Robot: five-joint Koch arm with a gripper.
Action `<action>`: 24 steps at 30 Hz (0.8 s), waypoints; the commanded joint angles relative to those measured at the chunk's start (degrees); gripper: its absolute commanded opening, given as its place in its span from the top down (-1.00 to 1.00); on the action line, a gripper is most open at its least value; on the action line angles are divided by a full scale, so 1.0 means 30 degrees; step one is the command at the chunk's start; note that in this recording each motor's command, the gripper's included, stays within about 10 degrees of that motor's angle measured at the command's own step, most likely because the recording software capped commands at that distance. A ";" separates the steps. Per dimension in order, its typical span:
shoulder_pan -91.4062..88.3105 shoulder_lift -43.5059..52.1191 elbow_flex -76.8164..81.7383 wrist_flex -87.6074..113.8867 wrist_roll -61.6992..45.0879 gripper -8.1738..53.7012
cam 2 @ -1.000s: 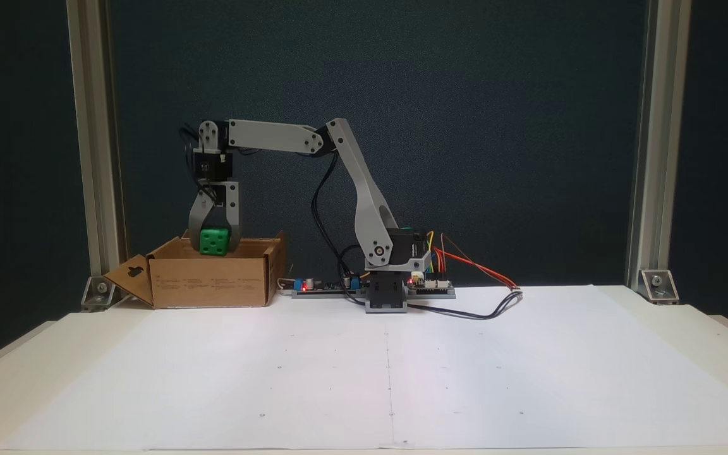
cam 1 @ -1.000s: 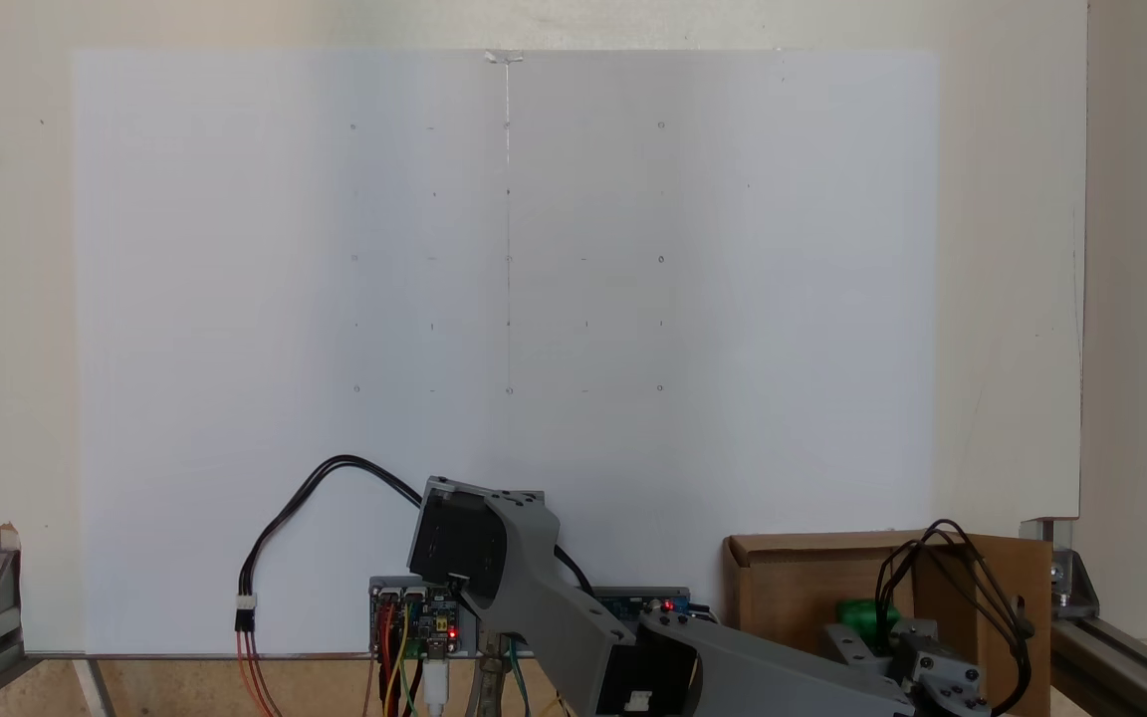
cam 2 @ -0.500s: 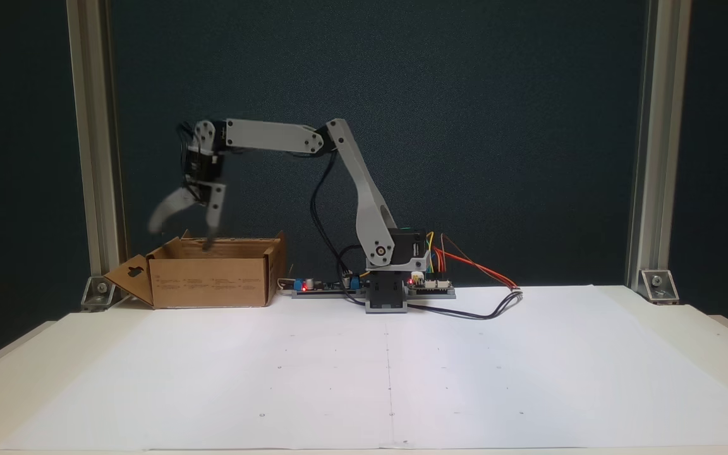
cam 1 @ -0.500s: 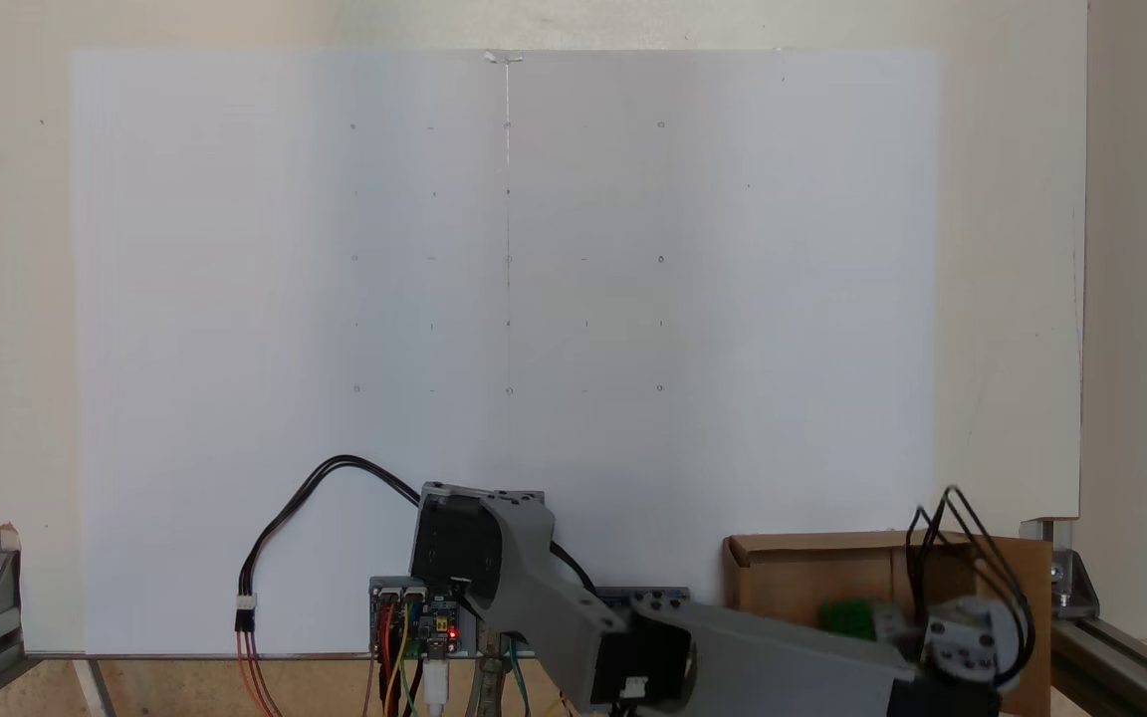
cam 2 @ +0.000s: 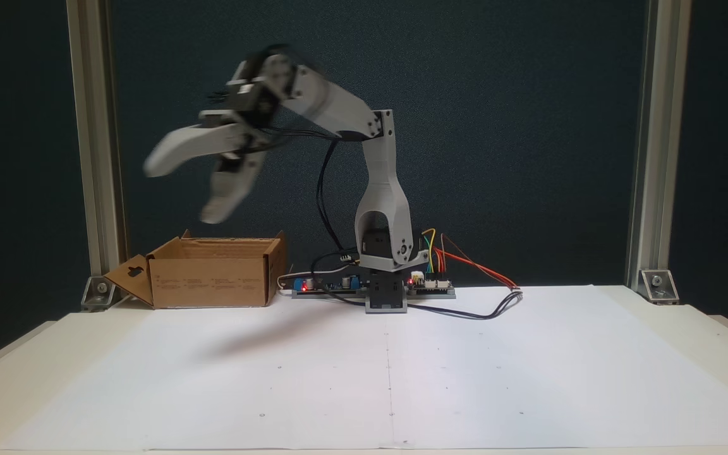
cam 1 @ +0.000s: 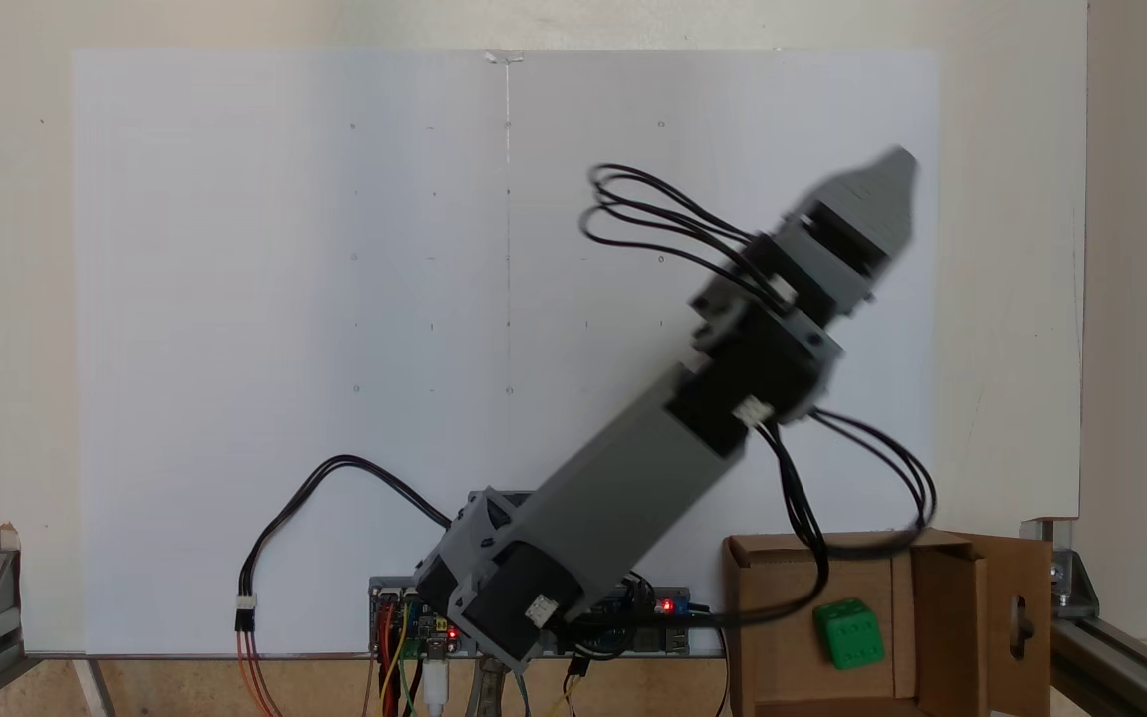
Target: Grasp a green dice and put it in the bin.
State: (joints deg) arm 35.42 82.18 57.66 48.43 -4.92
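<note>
White paper sheet over pale table: broad, bare, open room across its whole middle and front. Brown corrugated cardboard box with flaps, one flap slotted, at the table's back corner beside an aluminium frame post. Small bright green plastic dice, pips up, lying inside the box on its floor. Circuit boards and coloured wires at the arm's base. Black cable hanging across the box opening. Grey gripper, blurred, raised well above the box, jaws partly open, holding nothing.

Green dice lies inside the open cardboard bin.
</note>
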 commanded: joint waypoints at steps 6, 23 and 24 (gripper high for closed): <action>-0.8906 0.3721 0.5215 -0.5068 0.1553 -0.71; -0.9873 1.3330 2.3320 -2.0091 0.1553 -0.72; -0.9961 1.3887 2.4199 -2.0941 0.1553 -0.72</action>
State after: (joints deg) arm 5.27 120.85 131.13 -7.47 -2.55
